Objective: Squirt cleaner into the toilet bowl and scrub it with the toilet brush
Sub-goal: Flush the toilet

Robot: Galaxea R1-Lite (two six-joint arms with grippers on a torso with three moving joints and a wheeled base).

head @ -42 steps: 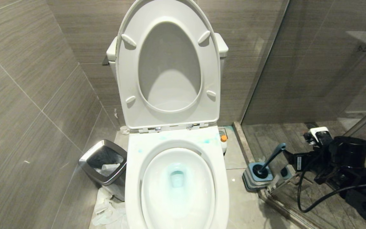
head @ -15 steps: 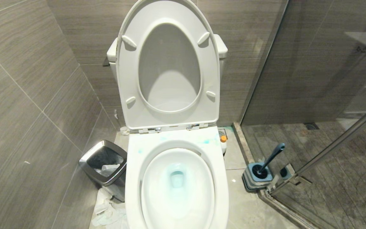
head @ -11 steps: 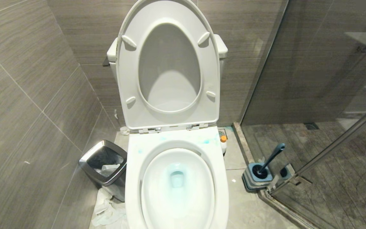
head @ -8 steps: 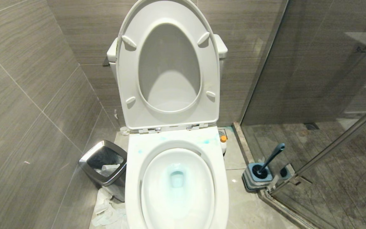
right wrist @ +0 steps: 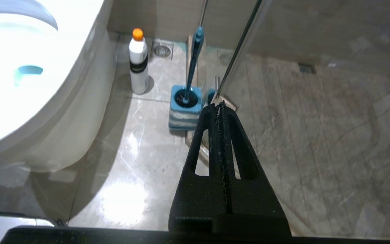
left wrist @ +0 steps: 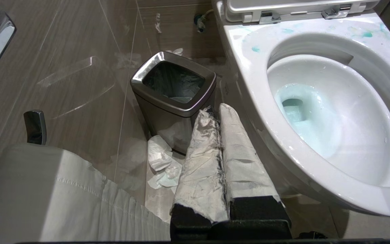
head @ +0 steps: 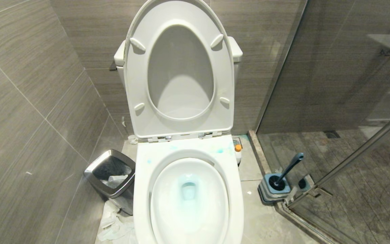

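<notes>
The white toilet bowl (head: 141,189) stands with its seat and lid raised. Pale blue cleaner smears its back rim (head: 220,150) and tints the water in the bowl (left wrist: 296,112). The slate-blue toilet brush (head: 291,166) stands in its striped holder (head: 272,191) on the floor right of the bowl. Neither gripper shows in the head view. My right gripper (right wrist: 218,105) is shut and empty, high over the floor, a little short of the holder (right wrist: 185,113) and brush handle (right wrist: 195,57). My left gripper (left wrist: 215,113), its fingers wrapped in white, is shut and empty between bin and bowl.
A steel bin (head: 112,173) stands left of the bowl with crumpled paper (head: 113,223) on the floor by it. A white bottle with an orange cap (right wrist: 138,64) stands behind the bowl on the right. The glass shower door's edge (head: 350,162) runs just right of the holder.
Early on my right arm stood in the head view beside the brush handle; it has drawn back out of that view. The brush stays in its holder, and over the last second nothing else shifts.
</notes>
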